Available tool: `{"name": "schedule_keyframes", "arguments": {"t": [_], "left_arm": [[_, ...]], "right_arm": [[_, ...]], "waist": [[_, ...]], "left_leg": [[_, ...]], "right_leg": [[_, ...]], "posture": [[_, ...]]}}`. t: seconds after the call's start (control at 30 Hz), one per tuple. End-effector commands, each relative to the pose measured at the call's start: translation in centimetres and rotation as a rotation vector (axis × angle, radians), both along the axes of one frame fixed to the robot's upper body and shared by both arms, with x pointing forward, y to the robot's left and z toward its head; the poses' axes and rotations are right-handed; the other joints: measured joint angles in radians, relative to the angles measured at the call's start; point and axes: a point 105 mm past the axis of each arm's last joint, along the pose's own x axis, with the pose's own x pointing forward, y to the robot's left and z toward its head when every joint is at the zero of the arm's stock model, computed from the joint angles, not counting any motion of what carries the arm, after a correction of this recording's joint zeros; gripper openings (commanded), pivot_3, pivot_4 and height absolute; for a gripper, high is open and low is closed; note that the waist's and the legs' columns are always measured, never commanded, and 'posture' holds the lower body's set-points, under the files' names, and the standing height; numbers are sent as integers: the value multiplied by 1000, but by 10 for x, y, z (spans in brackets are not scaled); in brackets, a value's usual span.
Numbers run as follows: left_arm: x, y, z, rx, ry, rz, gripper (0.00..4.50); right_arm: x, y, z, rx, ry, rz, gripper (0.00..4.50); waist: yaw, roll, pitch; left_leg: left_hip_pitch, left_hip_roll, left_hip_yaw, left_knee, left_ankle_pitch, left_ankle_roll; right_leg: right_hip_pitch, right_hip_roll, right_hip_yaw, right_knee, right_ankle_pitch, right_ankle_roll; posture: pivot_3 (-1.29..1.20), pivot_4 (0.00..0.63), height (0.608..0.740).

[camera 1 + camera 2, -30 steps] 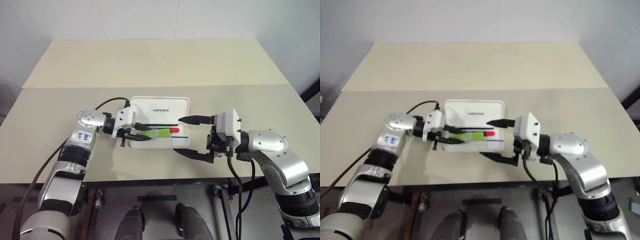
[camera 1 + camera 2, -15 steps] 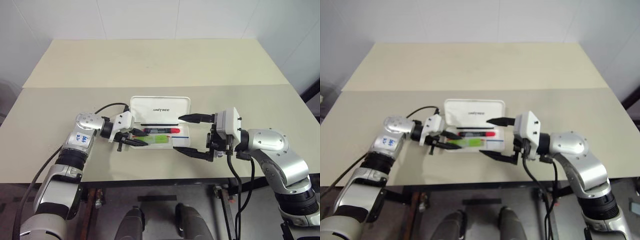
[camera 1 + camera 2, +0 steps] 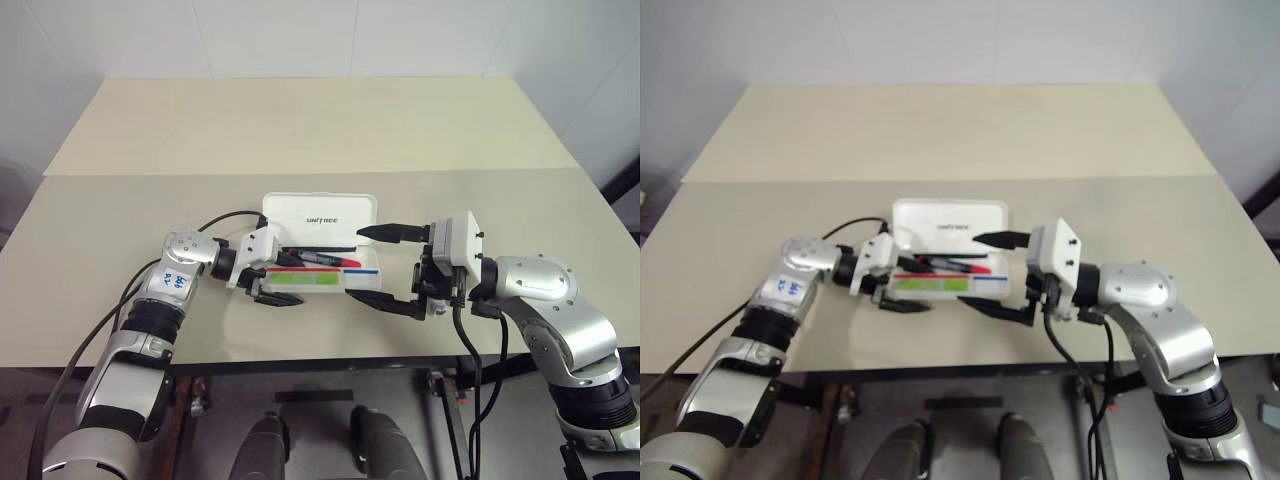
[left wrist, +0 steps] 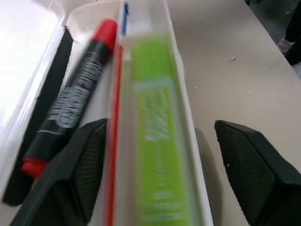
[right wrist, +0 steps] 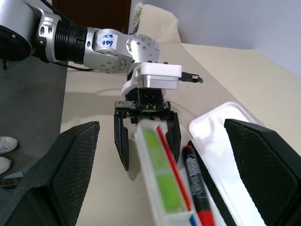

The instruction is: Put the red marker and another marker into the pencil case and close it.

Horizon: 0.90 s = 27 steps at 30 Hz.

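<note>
The white pencil case (image 3: 366, 283) lies open mid-table with its lid (image 3: 320, 212) raised at the back. The red marker (image 3: 325, 259), black with a red cap, rests in the rear part of the tray. Another marker, the light-green one (image 3: 300, 279), lies flat in the front compartment. My left gripper (image 3: 280, 285) is open at the case's left end, its fingers (image 4: 254, 174) spread on either side of the green marker (image 4: 157, 141) without gripping it. At the case's right end my right gripper (image 3: 385, 268) stands wide open, holding nothing.
The case sits on the near one of two beige tables (image 3: 300, 130) pushed together, with a seam (image 3: 450, 171) between them. A black cable (image 3: 215, 216) loops from my left wrist. White walls stand behind.
My left gripper lowered the green marker into the case's front compartment and opened, letting it go. The right arm has kept still.
</note>
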Motion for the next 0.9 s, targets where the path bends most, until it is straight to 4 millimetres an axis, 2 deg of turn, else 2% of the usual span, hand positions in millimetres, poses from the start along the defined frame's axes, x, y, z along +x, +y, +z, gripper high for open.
{"name": "schedule_keyframes", "arguments": {"t": [0.03, 0.3, 0.37, 0.53, 0.7, 0.9], "left_arm": [[-4, -1, 6, -26, -27, -33, 3770], [-8, 0, 12, -74, -48, -56, 3770], [-10, 0, 16, -107, -62, -71, 3770], [-15, 3, 34, -207, -114, -93, 3770], [-27, 11, 49, -256, -120, -133, 3770], [-33, 23, 61, -253, -141, -115, 3770]], "right_arm": [[-5, 3, 9, 25, -36, 11, 4500], [1, -3, 2, 63, 2, -56, 4500], [11, -14, -3, 113, 47, -166, 4500], [32, -53, -39, 170, 171, -523, 4500], [35, -72, -61, 220, 243, -745, 4500], [33, -84, -83, 230, 295, -902, 4500]], "waist": [[1, 0, 0], [1, 0, 0], [1, 0, 0], [4, 0, 0], [-1, 0, 0], [-2, 0, 0]], "left_leg": [[0, 0, 0, 0, 0, 0], [0, 0, 0, 0, 0, 0], [0, 0, 0, 0, 0, 0], [-1, 0, 0, 0, 0, 0], [0, 0, 1, -1, 0, 0], [1, 0, 1, 0, 0, 0]], "right_leg": [[0, 0, 0, 0, 0, 0], [0, 0, 0, 0, 0, 0], [0, 0, 0, 0, 0, 0], [0, -1, 0, -1, 0, 0], [0, -1, 1, 0, 0, 0], [0, 1, 2, 1, 0, -1]], "posture": [[0, 150, 740], [0, 150, 740], [0, 150, 740], [0, 150, 740], [0, 150, 740], [0, 150, 740]]}}
